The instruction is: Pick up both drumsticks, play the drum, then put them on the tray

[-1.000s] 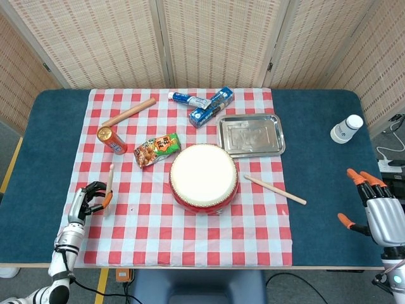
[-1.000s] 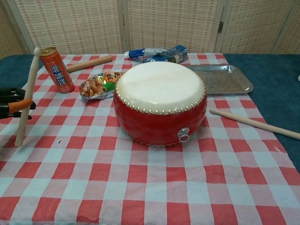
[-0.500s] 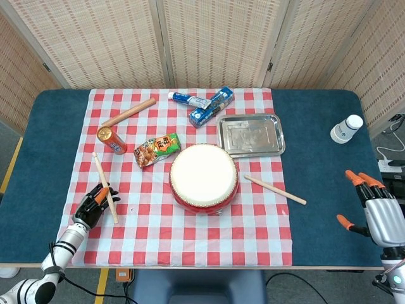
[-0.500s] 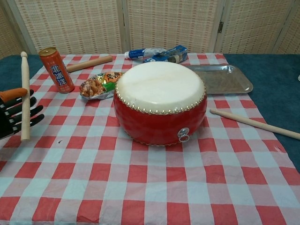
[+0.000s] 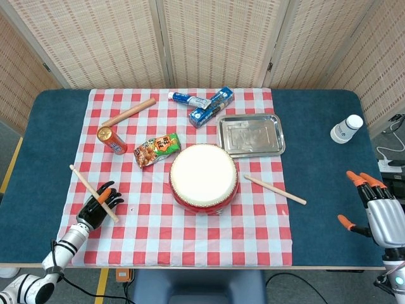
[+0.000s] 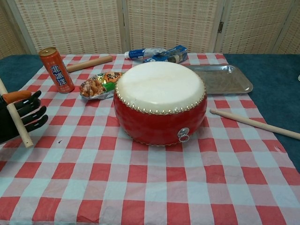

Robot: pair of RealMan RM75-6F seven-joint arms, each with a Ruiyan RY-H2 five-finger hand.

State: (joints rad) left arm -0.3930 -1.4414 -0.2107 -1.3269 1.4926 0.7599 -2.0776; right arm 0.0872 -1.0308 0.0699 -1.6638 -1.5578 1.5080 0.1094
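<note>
A red drum with a pale skin stands mid-table. My black left hand grips one wooden drumstick, which slants up and to the far left. The other drumstick lies on the cloth to the right of the drum. The steel tray sits behind the drum with nothing in it. My right hand hovers at the table's right edge, fingers spread, holding nothing.
An orange can, a snack bag, a rolling pin and toothpaste boxes lie at the back of the checked cloth. A white cup lies at the far right.
The left hand has rotated outward, swinging the drumstick from nearly upright to a slant toward the left. The right hand has barely moved.
</note>
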